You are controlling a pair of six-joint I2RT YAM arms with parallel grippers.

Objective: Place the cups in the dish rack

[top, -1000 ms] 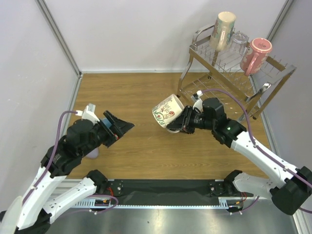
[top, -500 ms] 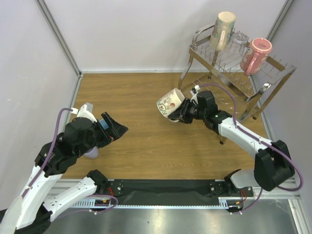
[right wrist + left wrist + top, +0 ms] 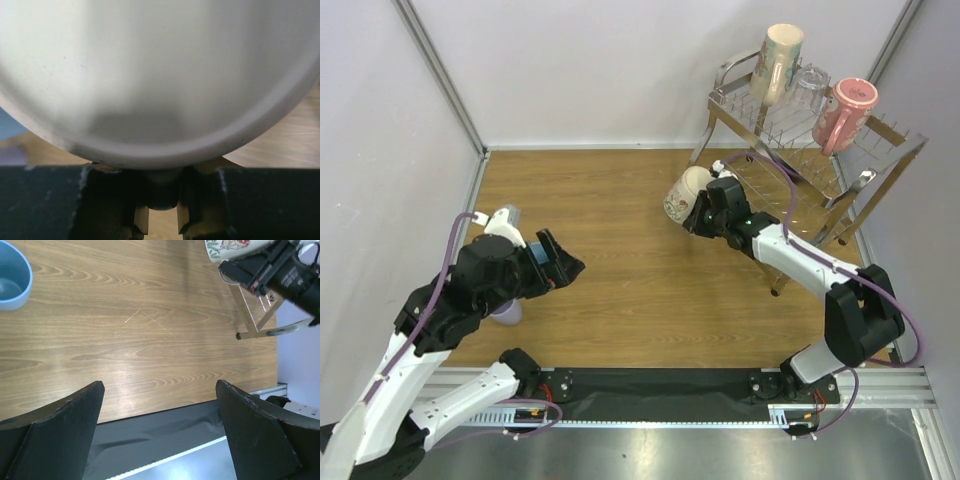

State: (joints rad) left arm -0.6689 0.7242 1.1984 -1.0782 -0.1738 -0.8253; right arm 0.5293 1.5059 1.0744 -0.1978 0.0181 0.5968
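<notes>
My right gripper [image 3: 706, 214] pinched the white mug [image 3: 684, 193], tipped sideways in the air just short of the dish rack [image 3: 895, 140], likely angled for a lower-shelf set-down; left gripper [image 3: 160, 384] hung spread and empty, light-blue tumbler [image 3: 12, 275] nearby

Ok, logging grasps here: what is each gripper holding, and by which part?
Right gripper clamps the white flower-patterned ceramic mug by its handle; left gripper holds nothing.
</notes>
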